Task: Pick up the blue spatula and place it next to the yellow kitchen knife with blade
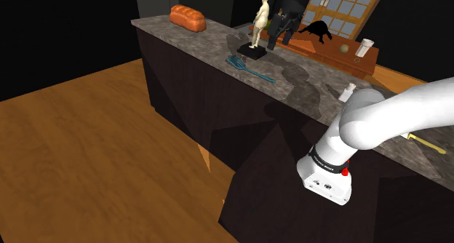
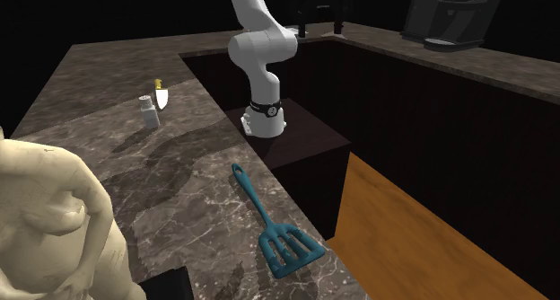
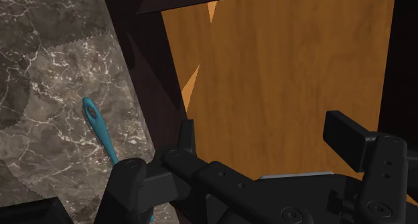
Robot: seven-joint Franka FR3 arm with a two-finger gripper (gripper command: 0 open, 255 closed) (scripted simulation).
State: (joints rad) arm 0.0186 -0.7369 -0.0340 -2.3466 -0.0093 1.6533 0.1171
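Counter survey. Fingers of the gripper [image 3: 264,139] are spread wide with nothing between them. It hangs off the counter's edge over the wood floor [image 3: 288,68], close to the stand [image 2: 301,136].

The blue spatula [image 2: 269,225] lies flat on the marbled countertop [image 2: 108,154], near the front edge, touched by nothing. In the second exterior view its handle points to eleven o'clock and its slotted head to five. It is at five o'clock of a small white shaker [image 2: 148,112], well apart from it.

The yellow-handled knife [image 2: 161,95] sits just beside the shaker at its one o'clock, blade pointing to six (well apart from the spatula).

In the shoulder view the spatula is at six o'clock of a pale figurine [image 1: 260,22], and a bread loaf [image 1: 187,17] is at the figurine's nine.
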